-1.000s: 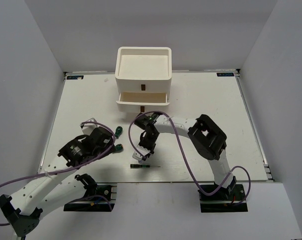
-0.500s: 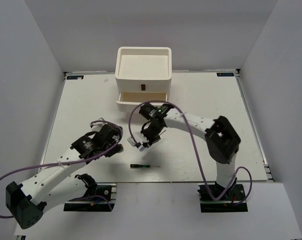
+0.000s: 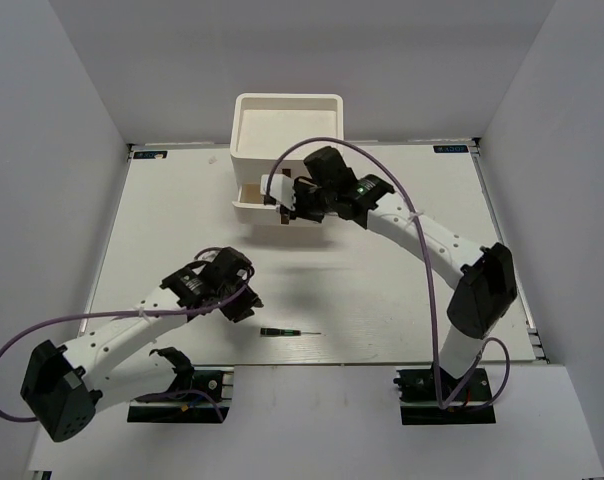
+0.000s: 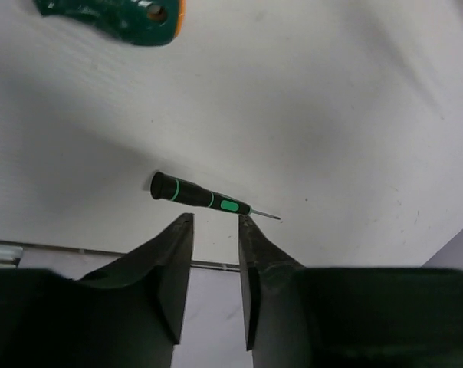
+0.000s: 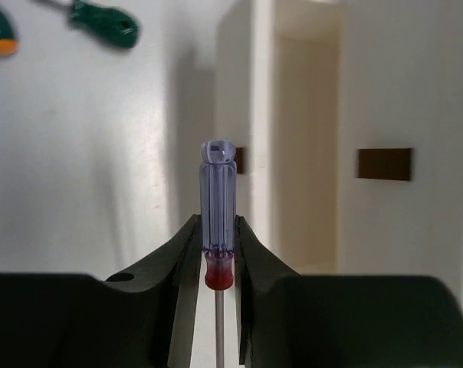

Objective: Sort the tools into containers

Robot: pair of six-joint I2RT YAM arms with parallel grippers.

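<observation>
The right gripper (image 5: 218, 230) is clamped on the slim red-blue-handled screwdriver (image 5: 218, 207). The fingers grip the handle near its red end. The blue end points left, along the organizer's front.

In the top view this gripper (image 3: 288, 200) lies against the organizer's front face and overlaps its pulled-out drawer (image 3: 250, 196). Two brown tabs show on the organizer front.

The left gripper (image 4: 216, 222) is well in front of the organizer, above the table (image 3: 402, 270). Its jaws stand slightly apart with nothing between them.

The thin precision screwdriver (image 4: 208, 201) lies flat just beyond the fingertips, not touching them. Two stubby green-handled screwdrivers lie beyond it, on the organizer's side.
</observation>
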